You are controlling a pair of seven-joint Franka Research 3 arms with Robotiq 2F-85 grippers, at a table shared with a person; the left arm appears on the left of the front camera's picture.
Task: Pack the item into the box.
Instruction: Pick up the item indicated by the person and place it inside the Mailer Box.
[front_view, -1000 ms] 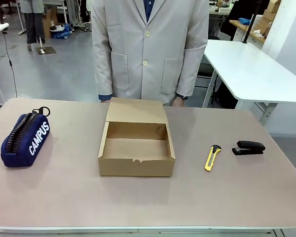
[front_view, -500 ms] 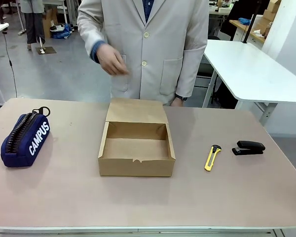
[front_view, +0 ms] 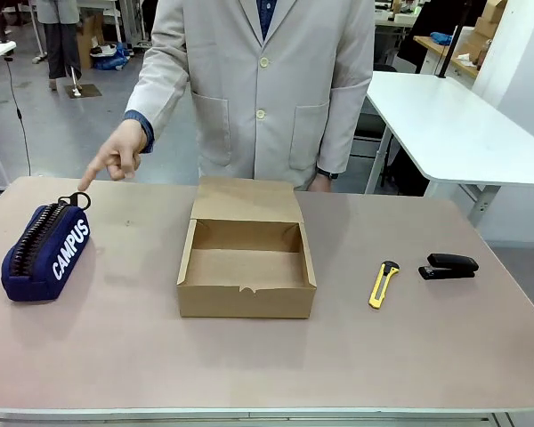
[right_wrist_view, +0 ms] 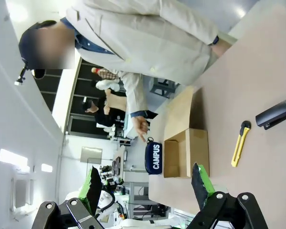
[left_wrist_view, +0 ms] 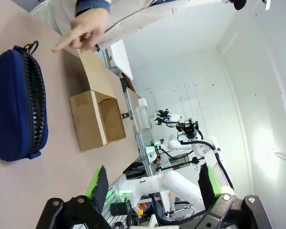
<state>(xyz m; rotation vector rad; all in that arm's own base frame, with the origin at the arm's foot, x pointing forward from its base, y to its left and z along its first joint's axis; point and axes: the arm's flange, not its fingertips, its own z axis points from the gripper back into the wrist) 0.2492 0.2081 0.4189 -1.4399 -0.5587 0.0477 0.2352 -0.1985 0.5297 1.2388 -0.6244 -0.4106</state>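
Note:
The navy-blue pouch [front_view: 46,253] with white "CAMPUS" lettering lies on the table at the far left, zipper up. It also appears as the pouch [left_wrist_view: 18,107] in the left wrist view and the pouch [right_wrist_view: 154,158] in the right wrist view. The brown cardboard box [front_view: 246,262] stands open at the table's middle, its flap lid laid back toward the person. A person's hand [front_view: 114,160] points an index finger down at the pouch's far end. My left gripper [left_wrist_view: 152,182] is open and holds nothing. My right gripper [right_wrist_view: 147,185] is open too, well away from the table things.
A yellow utility knife [front_view: 383,284] and a black stapler [front_view: 448,266] lie to the right of the box. The person in a light coat stands at the far edge behind the box. Another white table [front_view: 454,124] stands at the back right.
The person's hand rose from the side to waist height, then swung out and down to point at the pouch. Pouch, box, knife and stapler have stayed put.

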